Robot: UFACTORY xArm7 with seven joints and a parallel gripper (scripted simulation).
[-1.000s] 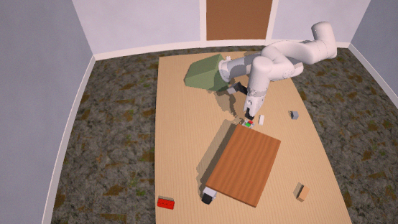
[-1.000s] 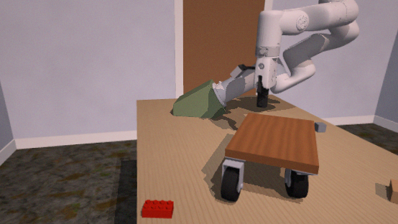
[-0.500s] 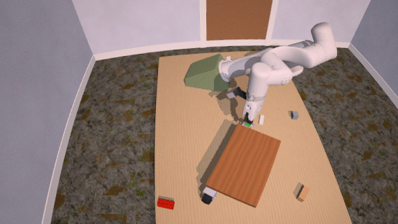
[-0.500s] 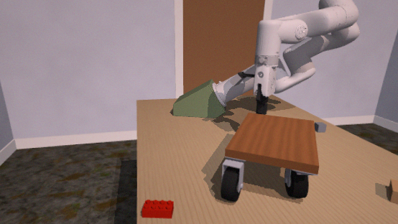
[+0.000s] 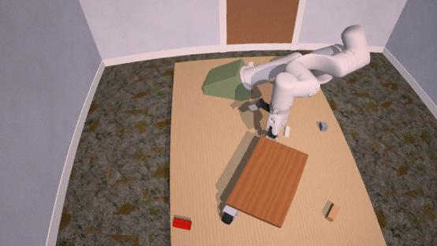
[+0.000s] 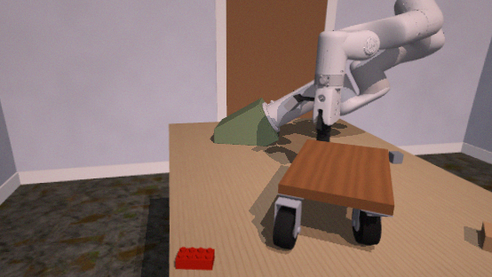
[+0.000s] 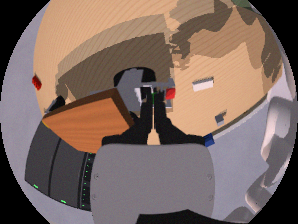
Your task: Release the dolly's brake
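The dolly (image 5: pixel 268 179) has a brown wooden deck and black casters, and it stands on the tan mat; it also shows in the exterior view (image 6: pixel 342 175). My gripper (image 5: pixel 272 135) (image 6: pixel 322 135) is shut and empty, pointing down at the dolly's far corner. In the wrist view the closed fingertips rest on or just above the caster's brake pedal (image 7: pixel 160 92), which shows a green end under the tips and a red end to the right. I cannot tell whether the tips touch it.
A green wedge (image 5: pixel 225 80) lies at the back of the mat. A red brick (image 5: pixel 181 222) lies at the front left, a tan block (image 5: pixel 332 210) at the front right, a small grey cube (image 5: pixel 323 126) at the right and a white piece (image 5: pixel 287 131) beside the gripper.
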